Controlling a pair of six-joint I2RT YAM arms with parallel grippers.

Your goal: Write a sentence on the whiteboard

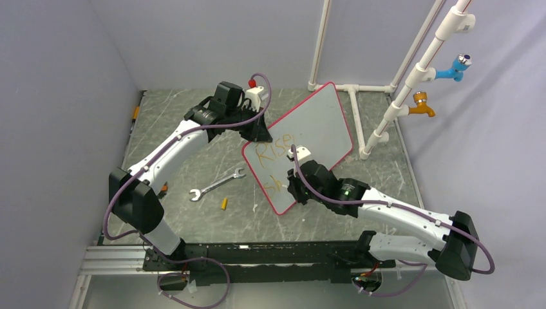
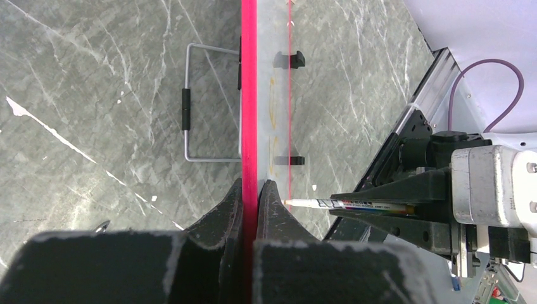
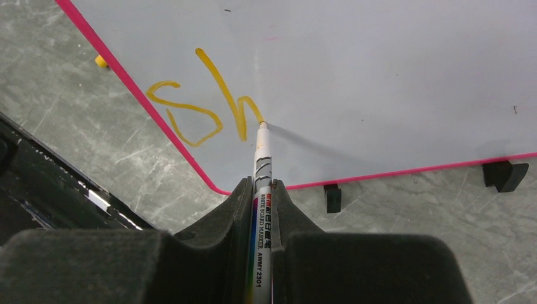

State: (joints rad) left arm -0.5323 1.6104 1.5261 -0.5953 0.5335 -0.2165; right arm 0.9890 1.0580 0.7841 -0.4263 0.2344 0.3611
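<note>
Clamps a marker (image 3: 261,161) in the right hand (image 3: 261,185), tip on the sentence (image 3: 221,95) (orange "Sh"). Pinches the whiteboard's (image 2: 249,95) rim with the left hand (image 2: 253,183).

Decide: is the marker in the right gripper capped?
No, the marker in the right gripper shows a bare tip touching the whiteboard beside the orange letters.
</note>
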